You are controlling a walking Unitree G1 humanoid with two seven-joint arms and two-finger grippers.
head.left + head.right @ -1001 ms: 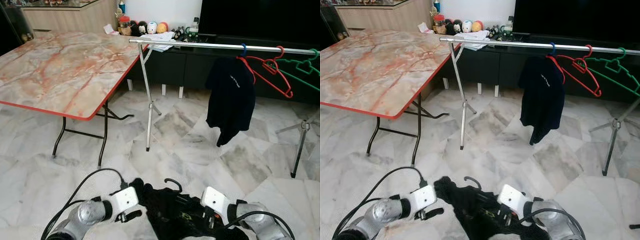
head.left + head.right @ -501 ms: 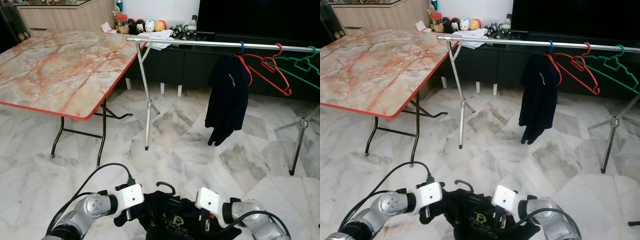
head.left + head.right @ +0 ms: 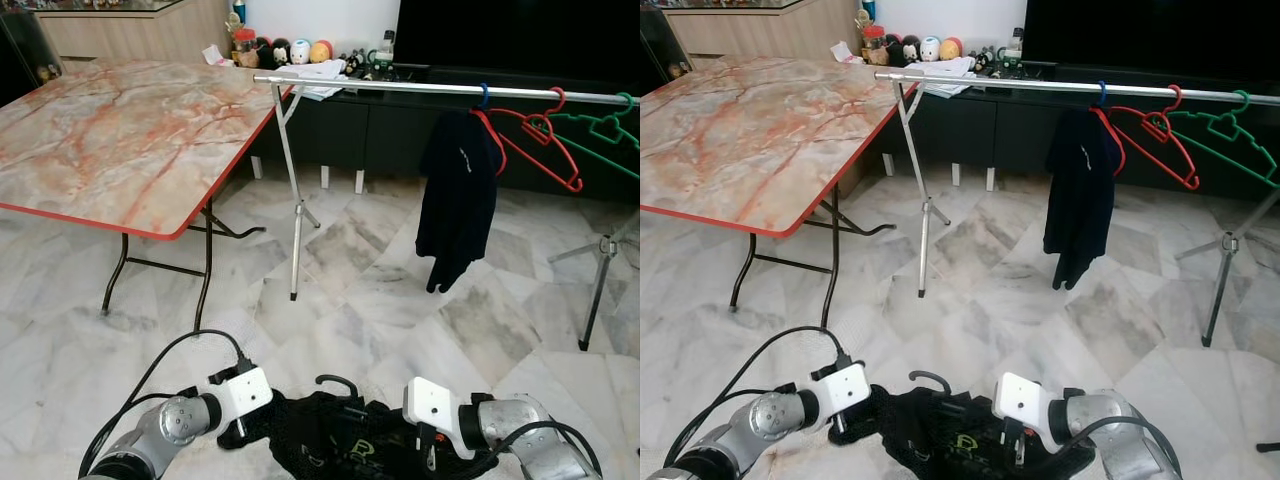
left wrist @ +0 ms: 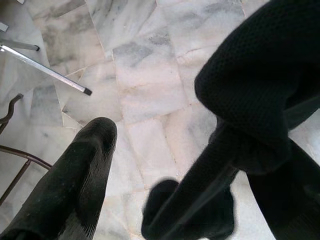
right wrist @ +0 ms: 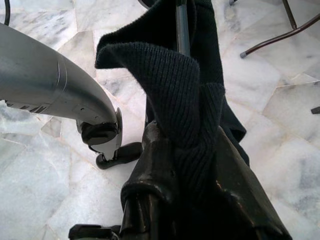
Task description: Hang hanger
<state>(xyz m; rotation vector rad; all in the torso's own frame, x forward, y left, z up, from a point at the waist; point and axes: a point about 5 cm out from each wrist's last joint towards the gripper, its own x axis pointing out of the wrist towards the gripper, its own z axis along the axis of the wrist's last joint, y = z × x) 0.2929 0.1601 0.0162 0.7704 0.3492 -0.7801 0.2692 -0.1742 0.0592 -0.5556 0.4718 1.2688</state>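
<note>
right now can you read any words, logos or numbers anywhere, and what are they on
Nothing can be read for certain.
Yellowish logo on the black garment held on a hanger between the left gripper and right gripper: too blurred to read.
Small white print on the dark shirt hanging from the rail: too small.

Black shirt (image 3: 340, 450), orange-veined marble table (image 3: 120, 130) edged red, grey-white marble floor (image 3: 350, 300), red hanger (image 3: 535, 140), green hanger (image 3: 610, 130), silver rail (image 3: 400, 88).

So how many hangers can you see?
4: a blue hook holding the dark shirt, a red hanger, a green hanger, and the black hanger in the robot's garment.
</note>
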